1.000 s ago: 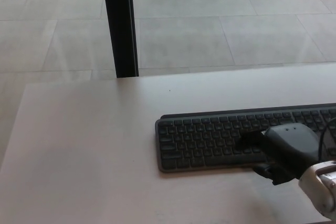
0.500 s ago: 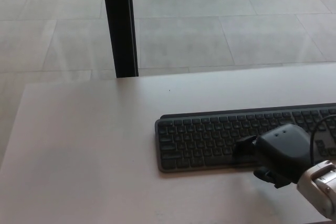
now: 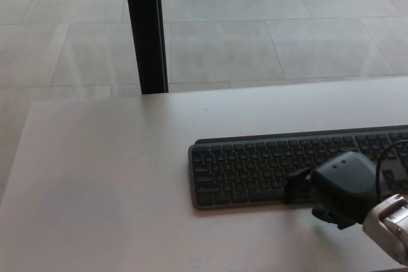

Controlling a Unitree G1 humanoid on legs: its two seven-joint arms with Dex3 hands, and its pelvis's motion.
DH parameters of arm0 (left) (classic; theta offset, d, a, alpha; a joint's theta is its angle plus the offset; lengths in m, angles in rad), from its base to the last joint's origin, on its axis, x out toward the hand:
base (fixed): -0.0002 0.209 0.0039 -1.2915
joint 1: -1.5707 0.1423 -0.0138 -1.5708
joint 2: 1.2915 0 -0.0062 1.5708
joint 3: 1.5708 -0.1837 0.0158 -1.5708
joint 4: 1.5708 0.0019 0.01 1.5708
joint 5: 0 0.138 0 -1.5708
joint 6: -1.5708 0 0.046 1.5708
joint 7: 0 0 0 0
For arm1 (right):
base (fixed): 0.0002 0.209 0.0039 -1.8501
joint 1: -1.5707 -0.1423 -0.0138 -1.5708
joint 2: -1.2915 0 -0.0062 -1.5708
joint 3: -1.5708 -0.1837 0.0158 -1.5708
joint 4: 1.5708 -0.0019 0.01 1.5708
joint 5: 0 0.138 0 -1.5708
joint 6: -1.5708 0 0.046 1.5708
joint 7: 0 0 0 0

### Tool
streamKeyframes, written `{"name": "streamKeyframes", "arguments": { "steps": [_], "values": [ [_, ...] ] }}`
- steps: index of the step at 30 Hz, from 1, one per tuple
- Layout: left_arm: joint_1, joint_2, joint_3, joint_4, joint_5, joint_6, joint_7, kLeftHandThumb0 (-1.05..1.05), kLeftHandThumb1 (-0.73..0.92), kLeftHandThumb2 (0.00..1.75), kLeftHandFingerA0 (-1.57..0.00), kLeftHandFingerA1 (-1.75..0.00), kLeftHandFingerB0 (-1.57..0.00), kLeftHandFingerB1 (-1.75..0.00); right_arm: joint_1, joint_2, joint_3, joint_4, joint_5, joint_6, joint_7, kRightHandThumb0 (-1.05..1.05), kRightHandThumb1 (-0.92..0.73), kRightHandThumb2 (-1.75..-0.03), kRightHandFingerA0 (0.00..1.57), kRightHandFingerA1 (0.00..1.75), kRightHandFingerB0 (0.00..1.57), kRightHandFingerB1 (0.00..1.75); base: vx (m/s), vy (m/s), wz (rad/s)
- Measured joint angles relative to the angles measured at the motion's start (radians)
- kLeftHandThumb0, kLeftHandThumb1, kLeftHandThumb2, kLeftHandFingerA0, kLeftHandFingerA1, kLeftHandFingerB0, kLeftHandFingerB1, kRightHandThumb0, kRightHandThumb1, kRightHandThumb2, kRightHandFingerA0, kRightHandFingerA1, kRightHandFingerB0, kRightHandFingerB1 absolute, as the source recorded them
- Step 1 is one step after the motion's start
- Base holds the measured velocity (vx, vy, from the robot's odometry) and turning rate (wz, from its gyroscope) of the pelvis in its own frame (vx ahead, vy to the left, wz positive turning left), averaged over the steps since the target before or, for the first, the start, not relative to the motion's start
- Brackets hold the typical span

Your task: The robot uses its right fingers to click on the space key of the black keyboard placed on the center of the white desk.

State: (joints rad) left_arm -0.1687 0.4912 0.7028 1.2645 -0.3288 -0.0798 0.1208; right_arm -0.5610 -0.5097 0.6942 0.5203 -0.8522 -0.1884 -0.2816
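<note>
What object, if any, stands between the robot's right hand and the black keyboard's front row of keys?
Nothing visible does. The black right hand is already over the front edge of the flat black keyboard on the white desk, its fingers at the bottom key row.
</note>
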Motion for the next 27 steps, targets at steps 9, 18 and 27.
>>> {"name": "streamKeyframes", "arguments": {
  "steps": [9, 18, 27],
  "values": [
    [0.0, 0.0, -0.011, -0.001, -0.004, 0.0, 0.001, -0.43, 0.56, 0.57, -0.8, -0.79, -0.72, -0.59, -0.009, 0.019, -0.038, 0.039, -0.021, -0.018, -0.018, -0.22, -0.51, -0.7, 0.93, 1.64, 0.71, 0.52, 0.0, 0.0, 0.0],
    [-0.001, 0.003, -0.021, 0.0, -0.006, 0.0, 0.002, -0.42, 0.56, 0.57, -0.8, -0.8, -0.71, -0.6, -0.009, 0.033, -0.04, 0.042, -0.045, -0.041, -0.014, -0.23, -0.53, -0.67, 0.91, 1.62, 0.71, 0.54, 0.0, 0.0, 0.0],
    [-0.006, 0.005, -0.017, -0.001, -0.01, 0.0, 0.001, -0.44, 0.56, 0.56, -0.82, -0.81, -0.74, -0.59, 0.01, 0.035, -0.028, 0.017, -0.067, -0.067, -0.015, -0.27, -0.57, -0.62, 0.91, 1.65, 0.72, 0.55, 0.0, 0.0, 0.0]
  ]
}}
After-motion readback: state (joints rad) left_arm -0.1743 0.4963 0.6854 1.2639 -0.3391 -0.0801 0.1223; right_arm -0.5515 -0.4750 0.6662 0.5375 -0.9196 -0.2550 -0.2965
